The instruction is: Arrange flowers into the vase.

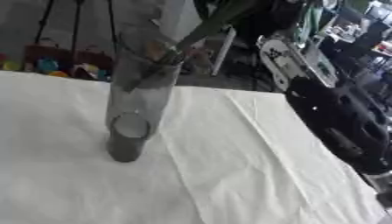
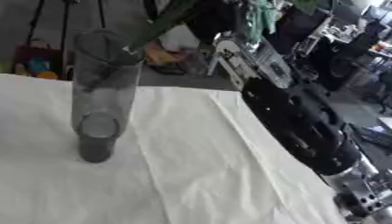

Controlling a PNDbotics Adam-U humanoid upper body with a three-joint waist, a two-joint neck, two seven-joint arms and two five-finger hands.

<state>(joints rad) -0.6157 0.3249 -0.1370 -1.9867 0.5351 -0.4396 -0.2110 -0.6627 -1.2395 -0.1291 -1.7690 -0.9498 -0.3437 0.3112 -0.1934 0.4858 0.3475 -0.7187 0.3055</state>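
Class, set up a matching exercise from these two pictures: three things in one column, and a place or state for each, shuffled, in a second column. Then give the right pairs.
Things:
1. glass vase
2. green stem
3. robot arm

Places or states:
A. along the table's right edge
B. standing on the white tablecloth
C. leaning out of the rim, up and to the right

Pairs: 1-B, 2-C, 3-A

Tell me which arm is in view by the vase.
The right arm, black, along the table's right edge past the glass vase; no left arm shows.
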